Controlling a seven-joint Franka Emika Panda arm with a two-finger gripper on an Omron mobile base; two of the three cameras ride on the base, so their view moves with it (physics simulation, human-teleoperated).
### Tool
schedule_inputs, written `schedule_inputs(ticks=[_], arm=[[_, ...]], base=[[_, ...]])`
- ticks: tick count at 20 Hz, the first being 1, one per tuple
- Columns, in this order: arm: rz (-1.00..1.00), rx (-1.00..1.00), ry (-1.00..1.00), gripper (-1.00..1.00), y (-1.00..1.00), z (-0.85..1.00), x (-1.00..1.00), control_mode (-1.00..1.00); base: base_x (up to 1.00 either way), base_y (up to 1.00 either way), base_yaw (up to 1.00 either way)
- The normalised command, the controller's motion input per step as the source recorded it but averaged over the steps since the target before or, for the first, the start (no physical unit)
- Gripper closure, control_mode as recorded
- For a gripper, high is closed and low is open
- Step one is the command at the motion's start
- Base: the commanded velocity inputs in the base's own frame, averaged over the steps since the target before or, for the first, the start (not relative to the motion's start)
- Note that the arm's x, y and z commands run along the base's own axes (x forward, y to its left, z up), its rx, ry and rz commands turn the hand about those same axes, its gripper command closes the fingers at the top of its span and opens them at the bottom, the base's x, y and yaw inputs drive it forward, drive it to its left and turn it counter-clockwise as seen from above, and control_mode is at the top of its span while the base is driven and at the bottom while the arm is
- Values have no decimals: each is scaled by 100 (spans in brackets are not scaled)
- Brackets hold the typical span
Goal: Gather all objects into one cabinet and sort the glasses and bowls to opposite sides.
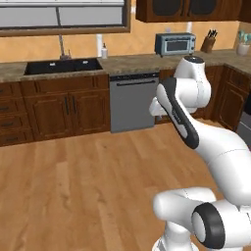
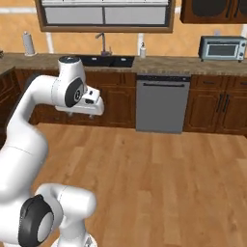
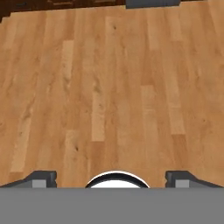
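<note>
My gripper [image 3: 112,178] hangs over bare wooden floor [image 3: 109,87]. Its two dark fingertips [image 3: 41,177] stand far apart at the bottom corners of the hand view, open, with nothing between them. In the right base view the white hand [image 2: 90,102] sits at the end of the folded arm, in front of the base cupboards. Dark brown wall cabinets [image 1: 188,10] hang at the top right above the counter; I cannot tell which one is the task's cabinet. The glasses, the bowls and the other objects are out of view.
A counter runs along the far wall with a black sink [image 1: 63,65], a grey dishwasher [image 1: 133,100], a toaster oven [image 1: 175,44] and a knife block [image 1: 208,43]. A paper towel roll [image 2: 29,43] stands at the left. Wide wooden floor lies between me and the cupboards.
</note>
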Motion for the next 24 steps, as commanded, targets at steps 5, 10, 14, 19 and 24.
schedule_inputs(ticks=[5, 10, 14, 19, 24], arm=[[0, 0, 0, -100, 0, 0, 0, 100], [0, 0, 0, -100, 0, 0, 0, 100], [0, 0, 0, -100, 0, 0, 0, 100], [0, 0, 0, -100, 0, 0, 0, 100], [0, 0, 0, -100, 0, 0, 0, 100]], base=[[100, -44, -23], [43, -99, -41], [52, -85, -50], [39, -75, -54], [73, -7, -48]])
